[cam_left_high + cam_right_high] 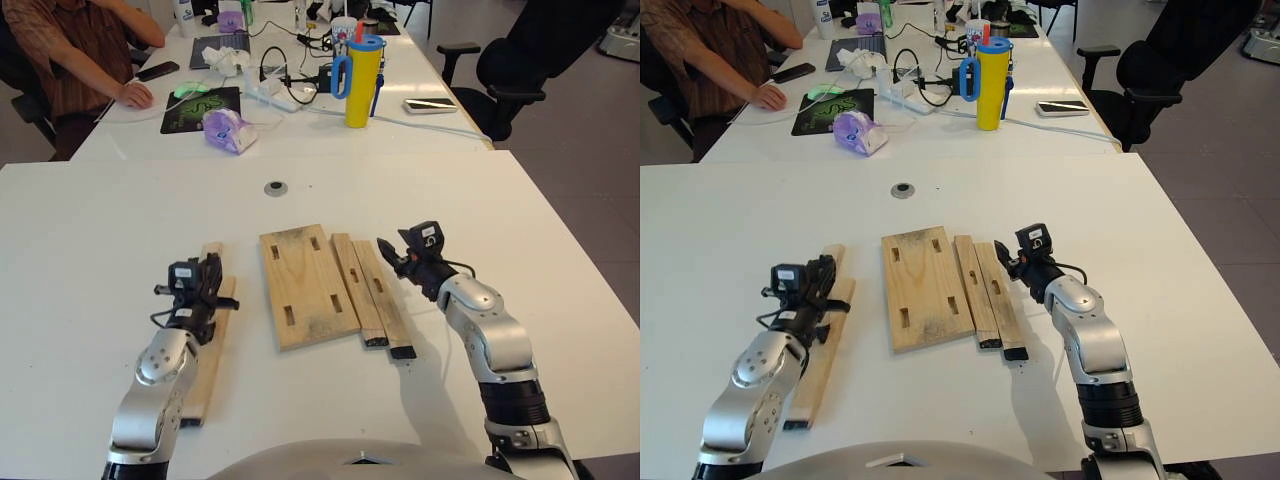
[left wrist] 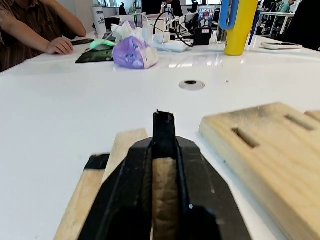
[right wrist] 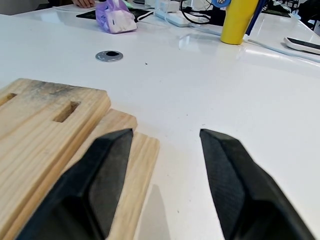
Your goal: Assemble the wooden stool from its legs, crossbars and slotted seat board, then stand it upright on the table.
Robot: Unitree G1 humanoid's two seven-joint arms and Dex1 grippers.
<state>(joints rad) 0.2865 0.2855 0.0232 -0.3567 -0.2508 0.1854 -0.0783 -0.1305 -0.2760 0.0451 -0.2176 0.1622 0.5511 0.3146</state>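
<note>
In the head views the left claw [image 1: 207, 282] is low over the far end of two planks [image 1: 212, 350]. They lie side by side on the white table [image 1: 100, 230] and run from the claw back toward the robot. The slotted board [image 1: 303, 285] lies flat just to the right of this claw, apart from it. Two more planks [image 1: 988, 295] lie just beside the board's right edge. The right claw [image 1: 392, 250] is at their far end, on the side away from the board; it is partly open and has nothing in it. A round grommet [image 1: 902, 190] sits in the table ahead of both claws, beyond the board. In the left wrist view the left claw's fingers [image 2: 132, 190] are drawn almost together, with only a narrow slit between them. Wood shows through the slit, but I cannot tell if they pinch it or only hang over it. One plank's end reaches out ahead of this claw, and a board corner with a slot is near on its right. In the right wrist view one finger [image 3: 100, 170] is at the end of the outer plank and the other is over bare table, with a gap between them. The board lies beyond the planks, to this claw's left. A yellow bottle [image 3: 239, 20] stands far ahead.
</note>
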